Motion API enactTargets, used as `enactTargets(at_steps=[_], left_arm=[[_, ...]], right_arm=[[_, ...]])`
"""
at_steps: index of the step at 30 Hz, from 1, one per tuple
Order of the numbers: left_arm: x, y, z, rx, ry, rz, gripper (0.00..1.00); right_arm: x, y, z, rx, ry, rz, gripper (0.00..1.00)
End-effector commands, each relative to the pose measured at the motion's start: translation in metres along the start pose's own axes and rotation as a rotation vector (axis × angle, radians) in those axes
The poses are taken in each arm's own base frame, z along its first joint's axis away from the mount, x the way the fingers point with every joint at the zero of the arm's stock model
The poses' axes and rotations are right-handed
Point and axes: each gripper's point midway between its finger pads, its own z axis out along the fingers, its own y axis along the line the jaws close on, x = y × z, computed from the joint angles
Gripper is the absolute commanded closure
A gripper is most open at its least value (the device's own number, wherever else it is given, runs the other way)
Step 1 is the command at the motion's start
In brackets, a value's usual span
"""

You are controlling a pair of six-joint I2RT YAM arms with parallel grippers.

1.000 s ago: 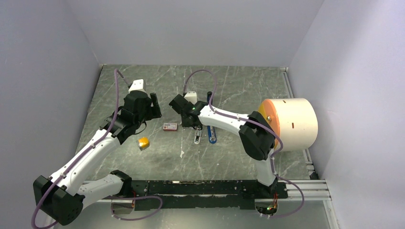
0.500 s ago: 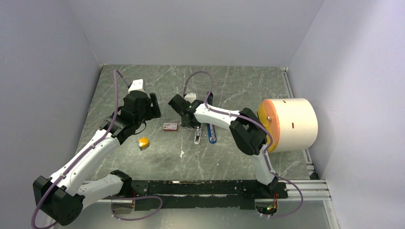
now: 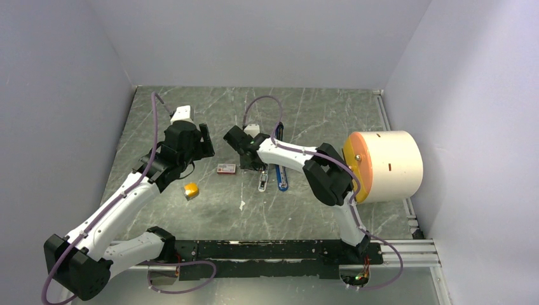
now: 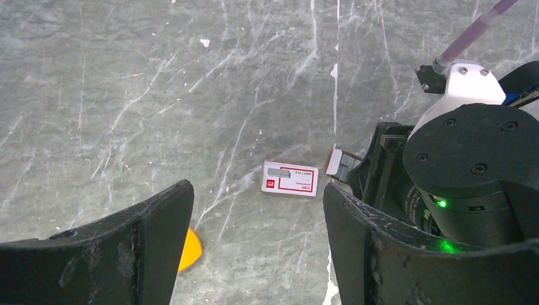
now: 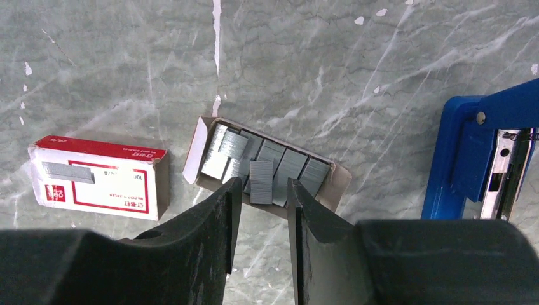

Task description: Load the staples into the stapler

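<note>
The staples [image 5: 260, 171] lie as several silvery strips in a small cardboard tray [image 5: 337, 181]. The empty red-and-white box [image 5: 98, 178] lies to its left. My right gripper [image 5: 264, 187] hangs just over the tray, jaws narrowly open, with one strip between the fingertips and no clear grip on it. The blue stapler [image 5: 467, 159] lies open to the right with its metal rail [image 5: 505, 171] exposed. In the top view the stapler [image 3: 281, 178] lies right of the box [image 3: 225, 168]. My left gripper [image 4: 257, 190] is wide open and empty, held above the box [image 4: 290, 178].
A small orange-yellow block [image 3: 191, 190] lies left of the box, also in the left wrist view [image 4: 189, 249]. A large cream cylinder with an orange face [image 3: 384, 166] stands at the right. A white scrap [image 3: 242, 204] lies nearer the bases. Walls enclose three sides.
My right arm's elbow has swung left and its gripper has shifted slightly over the staple tray. The left arm has not moved.
</note>
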Motion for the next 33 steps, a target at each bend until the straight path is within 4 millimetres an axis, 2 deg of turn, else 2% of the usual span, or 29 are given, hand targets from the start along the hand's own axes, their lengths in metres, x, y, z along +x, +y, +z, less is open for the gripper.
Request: enactTargets(at_steps=[1,10,16,25,30,33], left_arm=[[-0.001,0.005,0.001,-0.016,-0.009,-0.012,0.21],[0.0,0.005,0.0,-0.013,-0.006,-0.01,0.21],[0.0,0.005,0.0,-0.012,-0.007,-0.011,0.21],[0.0,0.004,0.0,-0.01,-0.005,-0.012,0.21],[-0.001,0.004,0.0,-0.008,-0.009,-0.015,0.21],[-0.001,0.003,0.0,-0.006,-0.008,-0.017,0.21]], right_arm=[[-0.007,0.004,0.007,0.003,-0.017,0.0,0.64],[0.0,-0.001,0.015,0.045,0.015,-0.019,0.7],[-0.002,-0.003,0.013,0.049,0.007,-0.005,0.8],[-0.029,-0.001,-0.019,0.008,-0.079,0.016,0.82],[-0.026,-0.003,-0.034,-0.017,-0.077,0.019,0.82],[-0.017,-0.003,-0.042,-0.048,-0.055,0.021,0.81]])
